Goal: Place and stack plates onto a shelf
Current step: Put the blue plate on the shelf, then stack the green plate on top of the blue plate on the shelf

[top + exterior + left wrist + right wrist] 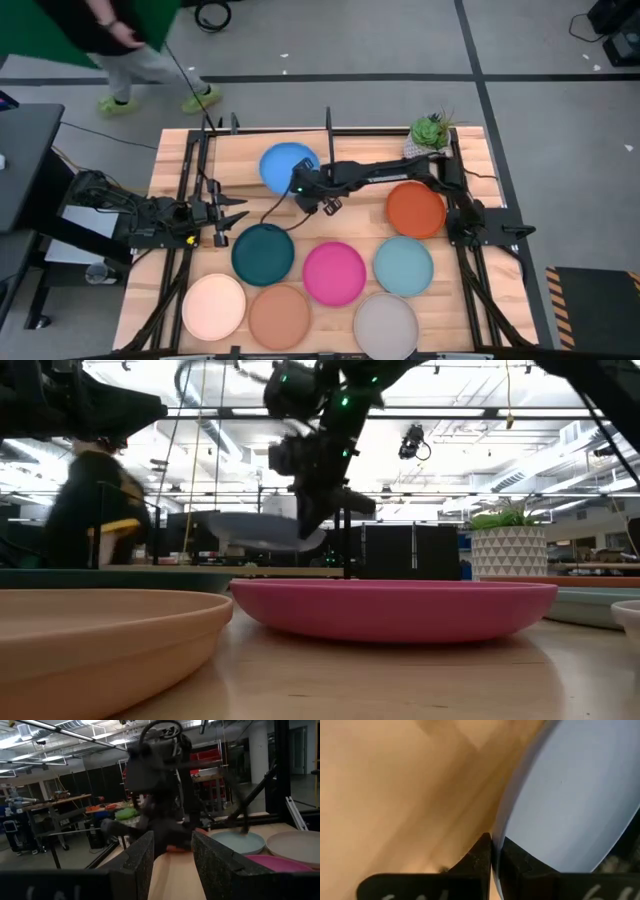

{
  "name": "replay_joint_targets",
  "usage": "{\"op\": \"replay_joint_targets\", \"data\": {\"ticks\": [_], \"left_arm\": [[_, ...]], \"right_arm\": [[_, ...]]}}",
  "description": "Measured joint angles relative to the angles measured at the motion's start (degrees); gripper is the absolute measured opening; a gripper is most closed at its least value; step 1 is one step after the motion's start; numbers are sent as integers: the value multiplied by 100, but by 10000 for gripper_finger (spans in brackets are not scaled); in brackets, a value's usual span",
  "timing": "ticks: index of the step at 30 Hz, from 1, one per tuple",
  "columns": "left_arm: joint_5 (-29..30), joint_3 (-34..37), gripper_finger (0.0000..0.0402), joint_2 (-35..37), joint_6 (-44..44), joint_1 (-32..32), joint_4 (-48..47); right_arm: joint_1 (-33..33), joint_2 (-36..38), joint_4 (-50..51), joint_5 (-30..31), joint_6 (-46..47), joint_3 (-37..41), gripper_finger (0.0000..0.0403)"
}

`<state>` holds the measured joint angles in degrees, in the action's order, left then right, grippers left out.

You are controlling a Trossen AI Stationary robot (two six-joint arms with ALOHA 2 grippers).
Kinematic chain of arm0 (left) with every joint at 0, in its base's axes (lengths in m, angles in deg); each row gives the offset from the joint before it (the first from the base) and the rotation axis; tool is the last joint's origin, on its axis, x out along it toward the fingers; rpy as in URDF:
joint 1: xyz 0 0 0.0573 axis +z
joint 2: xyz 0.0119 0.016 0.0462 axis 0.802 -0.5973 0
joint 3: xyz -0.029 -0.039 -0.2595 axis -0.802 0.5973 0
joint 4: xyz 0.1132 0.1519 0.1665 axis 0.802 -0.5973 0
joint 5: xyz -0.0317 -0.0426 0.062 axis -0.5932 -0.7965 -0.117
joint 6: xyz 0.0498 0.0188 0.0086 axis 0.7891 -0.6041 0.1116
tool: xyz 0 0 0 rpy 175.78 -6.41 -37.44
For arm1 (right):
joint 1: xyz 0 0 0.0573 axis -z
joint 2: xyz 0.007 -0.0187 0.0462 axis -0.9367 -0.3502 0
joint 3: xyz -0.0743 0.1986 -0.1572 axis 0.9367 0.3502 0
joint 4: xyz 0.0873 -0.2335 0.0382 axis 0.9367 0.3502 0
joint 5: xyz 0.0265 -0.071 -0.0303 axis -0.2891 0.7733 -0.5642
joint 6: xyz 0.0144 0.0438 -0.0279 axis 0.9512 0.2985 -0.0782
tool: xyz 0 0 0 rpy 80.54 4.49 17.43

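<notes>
Your right gripper (pixel 492 851) pinches the blue plate (pixel 285 163) by its rim; plate extends ahead of the fingertips, raised over the shelf (pixel 390 140). Left gripper (pixel 232 211) half-open, empty, farther away.

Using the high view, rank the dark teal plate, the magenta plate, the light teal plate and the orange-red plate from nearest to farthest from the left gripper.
From the left gripper, at the table's left side:
1. Round dark teal plate, just beside it.
2. Round magenta plate, mid-table.
3. Round light teal plate, farther right.
4. Round orange-red plate, rightmost, though nearly level with the light teal one.
</notes>
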<state>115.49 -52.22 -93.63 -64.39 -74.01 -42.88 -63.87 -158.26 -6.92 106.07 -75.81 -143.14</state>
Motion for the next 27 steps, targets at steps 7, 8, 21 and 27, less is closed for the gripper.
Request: {"op": "replay_joint_targets", "data": {"ticks": [7,8,21,27], "left_arm": [[0,2,142,0,-7,0,-52],[0,0,142,0,-7,0,-52],[0,0,142,0,-46,0,-52],[0,2,142,0,-46,0,-54]], "right_arm": [[265,-213,247,554,27,-193,27],[295,-213,236,545,66,-194,27],[562,-206,315,-3,461,-190,57],[479,-193,345,244,482,-190,96]]}}
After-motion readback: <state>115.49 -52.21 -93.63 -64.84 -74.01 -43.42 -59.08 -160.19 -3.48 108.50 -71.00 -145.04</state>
